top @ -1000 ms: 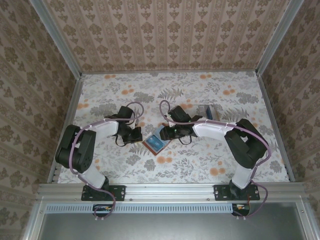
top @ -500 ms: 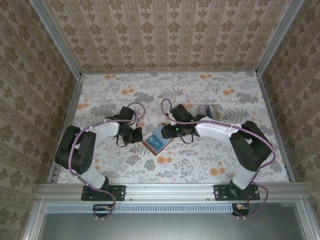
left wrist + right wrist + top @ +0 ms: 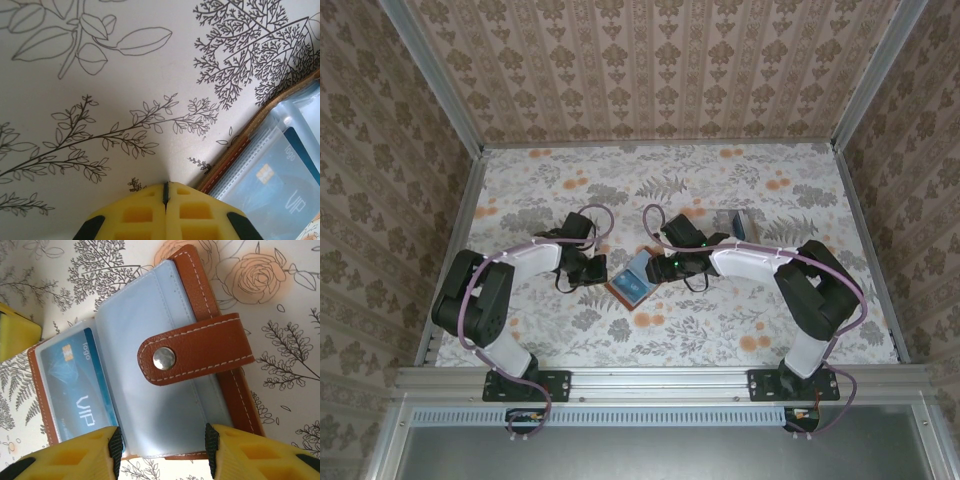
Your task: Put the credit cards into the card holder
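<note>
Brown card holder (image 3: pixel 200 347) lies open, blue VIP card (image 3: pixel 75 390) inside, your right gripper (image 3: pixel 161 442) spread at its edge, your left gripper (image 3: pixel 166 189) pressed together.

We see a surface (image 3: pixel 770 330) covered by a pale cloth (image 3: pixel 550 175) printed with grey leaves and orange blossoms, on which the reddish-brown card holder (image 3: pixel 631 286) lies open near the middle, and the pale bluish-grey credit cards (image 3: pixel 737 221) lie flat farther back to its right, apart from it.
</note>
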`<action>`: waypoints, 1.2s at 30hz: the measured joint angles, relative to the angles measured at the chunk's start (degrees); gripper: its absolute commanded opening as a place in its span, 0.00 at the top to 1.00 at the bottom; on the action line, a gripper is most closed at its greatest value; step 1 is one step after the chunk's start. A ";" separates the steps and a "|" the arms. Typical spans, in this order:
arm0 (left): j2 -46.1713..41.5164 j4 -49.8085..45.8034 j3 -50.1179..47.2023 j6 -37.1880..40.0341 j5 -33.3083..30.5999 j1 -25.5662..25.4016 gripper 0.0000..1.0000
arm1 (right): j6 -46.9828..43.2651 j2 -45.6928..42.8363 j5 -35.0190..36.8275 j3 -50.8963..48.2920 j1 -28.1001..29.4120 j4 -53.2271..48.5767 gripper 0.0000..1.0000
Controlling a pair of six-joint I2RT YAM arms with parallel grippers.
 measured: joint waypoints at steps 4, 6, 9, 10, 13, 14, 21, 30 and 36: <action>0.31 -0.22 0.33 0.00 0.04 -0.02 1.00 | -0.02 0.07 0.98 -0.13 0.00 0.02 0.49; 0.55 -0.57 0.70 0.00 0.00 -0.22 1.00 | 0.00 0.09 1.09 -0.17 0.00 0.09 0.49; 0.87 -0.90 1.07 0.00 0.00 -0.28 1.00 | 0.00 0.09 1.44 -0.20 0.02 0.13 0.49; 0.96 -0.96 1.18 0.00 0.00 -0.28 1.00 | 0.00 0.09 1.49 -0.20 0.02 0.13 0.48; 1.27 -1.31 1.55 0.00 0.02 -0.33 1.00 | -0.02 0.39 1.60 -0.20 0.02 0.31 0.48; 1.31 -1.36 1.60 0.00 0.04 -0.33 1.00 | -0.02 0.79 1.64 -0.20 0.02 0.44 0.49; 1.90 -1.97 2.27 0.02 0.22 -0.33 1.00 | 0.04 2.84 0.70 -0.17 0.39 2.54 0.52; 2.19 -2.21 2.56 0.00 0.42 -0.33 1.00 | 0.28 2.99 -3.37 -0.52 0.68 5.20 0.66; 2.23 -2.19 2.56 0.02 0.48 -0.33 1.00 | 0.33 2.99 -6.23 -1.38 0.68 7.10 0.78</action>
